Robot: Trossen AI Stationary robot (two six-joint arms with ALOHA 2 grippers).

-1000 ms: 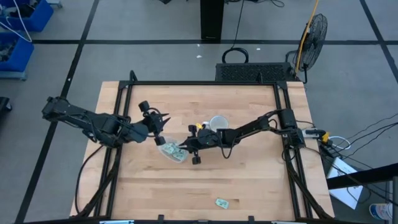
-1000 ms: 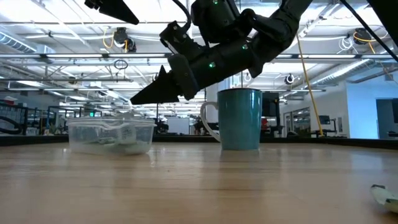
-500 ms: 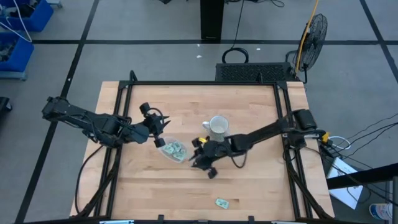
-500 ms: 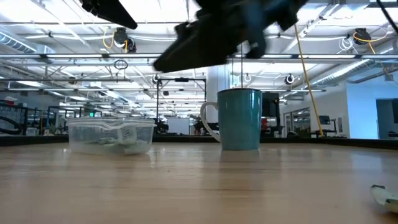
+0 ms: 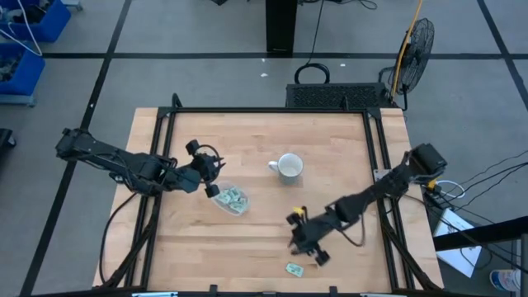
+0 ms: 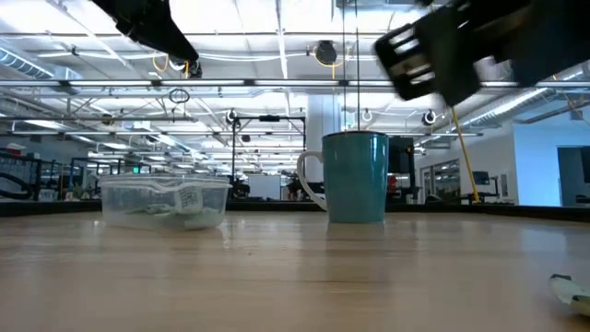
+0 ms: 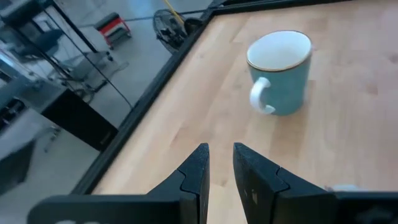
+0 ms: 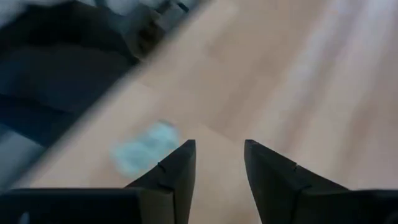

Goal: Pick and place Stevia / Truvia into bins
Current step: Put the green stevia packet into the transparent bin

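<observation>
The clear shallow bin (image 5: 230, 199) stands left of centre on the table and holds several pale green and white packets (image 5: 234, 196); the low view shows the bin (image 6: 165, 202) too. One more packet (image 5: 294, 269) lies flat near the table's near edge, and shows blurred in the right wrist view (image 8: 142, 149) and at the low view's edge (image 6: 572, 288). My right gripper (image 5: 305, 247) hovers open and empty just beyond that packet. My left gripper (image 5: 216, 172) hangs above the table beside the bin's far left side, its fingers (image 7: 198, 167) a narrow gap apart and empty.
A teal mug with a white inside (image 5: 289, 167) stands upright right of the bin, its handle toward the table's left; it also shows in the low view (image 6: 355, 175) and the left wrist view (image 7: 280, 71). A black frame (image 5: 375, 165) borders the wooden table.
My right gripper has swept from just above the bin toward the table's near edge and somewhat right, ending close to the lone packet. The bin, the mug and the lone packet have stayed in place.
</observation>
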